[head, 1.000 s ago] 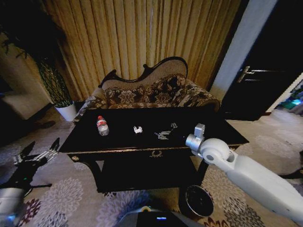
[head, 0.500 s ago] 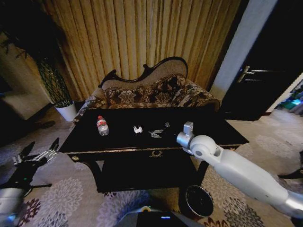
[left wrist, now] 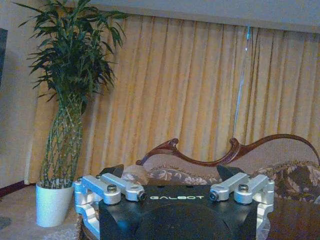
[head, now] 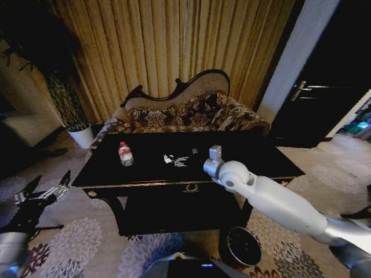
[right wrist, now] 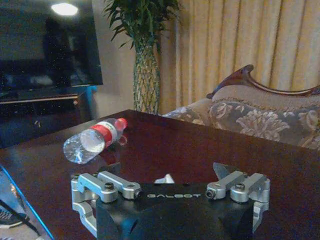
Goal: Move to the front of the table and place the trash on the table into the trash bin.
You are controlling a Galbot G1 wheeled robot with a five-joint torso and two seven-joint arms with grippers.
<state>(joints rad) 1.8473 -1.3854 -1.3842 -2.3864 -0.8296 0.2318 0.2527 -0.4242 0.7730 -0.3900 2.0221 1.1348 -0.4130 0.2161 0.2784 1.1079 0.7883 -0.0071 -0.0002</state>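
Observation:
On the black table [head: 264,155] a clear bottle with a red label [head: 125,154] lies on its side at the left. A white paper ball [head: 167,158] sits near the middle. My right gripper [head: 184,157] hovers low over the tabletop just right of the paper ball, its fingers open. In the right wrist view the white paper ball [right wrist: 165,178] peeks up between the spread fingers of the right gripper [right wrist: 167,172], and the bottle [right wrist: 95,140] lies beyond on the table [right wrist: 210,145]. The trash bin [head: 243,246] stands on the carpet below the table's front right. My left gripper [head: 43,194] hangs open, low at the left.
An ornate patterned sofa [head: 185,113] stands behind the table, before gold curtains. A tall plant in a white pot [head: 81,136] is at the back left. A dark door [head: 324,87] is at the right. Patterned carpet surrounds the table.
My right arm has swung left across the table, bringing its open gripper from the right part of the tabletop to the white paper ball. The left arm has stayed put.

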